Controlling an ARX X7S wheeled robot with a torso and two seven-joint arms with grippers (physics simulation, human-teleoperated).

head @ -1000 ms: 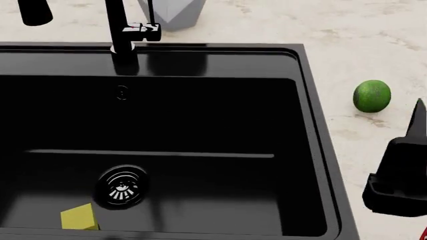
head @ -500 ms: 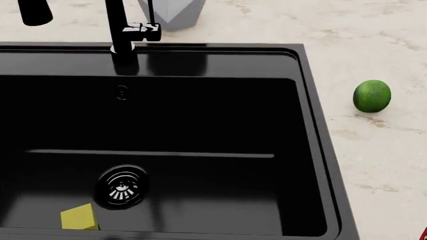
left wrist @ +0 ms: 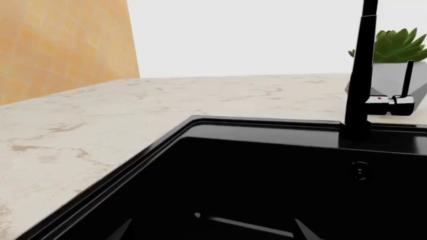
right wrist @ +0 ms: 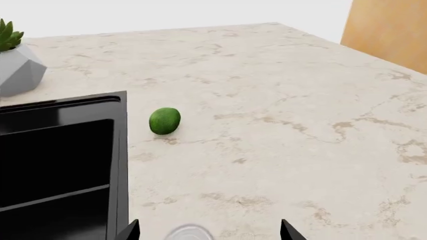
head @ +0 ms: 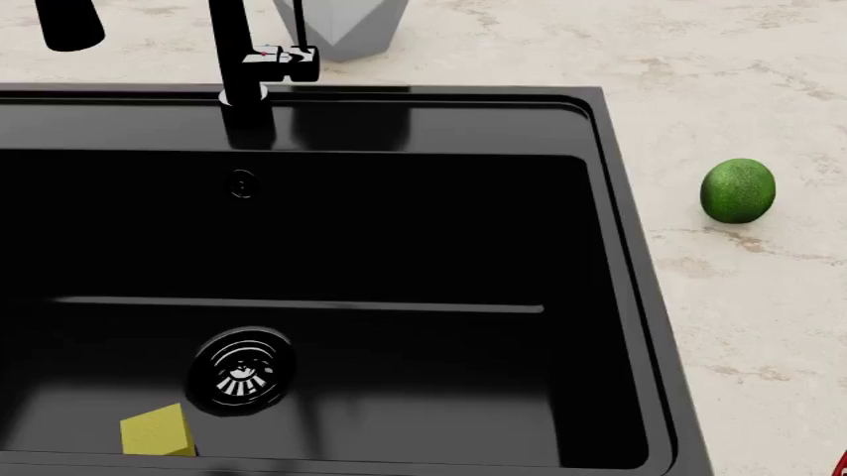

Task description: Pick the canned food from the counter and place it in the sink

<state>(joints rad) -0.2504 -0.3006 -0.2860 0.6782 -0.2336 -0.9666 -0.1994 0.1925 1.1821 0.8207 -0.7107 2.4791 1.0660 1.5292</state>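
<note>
- your head view looks down into the sink point(head: 622, 248), a glossy black basin; the round metal drain point(head: 242, 370) sits low in it, a yellow block point(head: 158, 432) just beside the drain toward the near wall.
- the black faucet point(head: 245, 69) rises from the sink's far rim, and a grey faceted planter point(head: 339, 22) stands behind it on the counter point(head: 755, 317).
- a round green fruit point(head: 737, 190) rests on the counter to the right of the sink, apart from the rim.
- neither arm shows in your head view; a sliver of red point(head: 839, 466) at the lower right corner is too small to identify.
- your right wrist view: the canned food point(right wrist: 189, 233) shows only as a silver-white top at the frame edge, between the two dark fingertips point(right wrist: 131, 231) of the right gripper point(right wrist: 208, 231). the can stands on the counter, near the sink's right side, with the fruit farther off.
- the right gripper's fingers are spread, one on each side of the can top; you cannot tell whether they touch it.
- your left wrist view: the left gripper point(left wrist: 208, 231) hangs over the sink's left part, its two dark fingertips point(left wrist: 122, 231) set wide apart with nothing between them.
- that view also shows the faucet, the planter with a green succulent point(left wrist: 392, 45), and an orange tiled wall point(left wrist: 60, 42).
</note>
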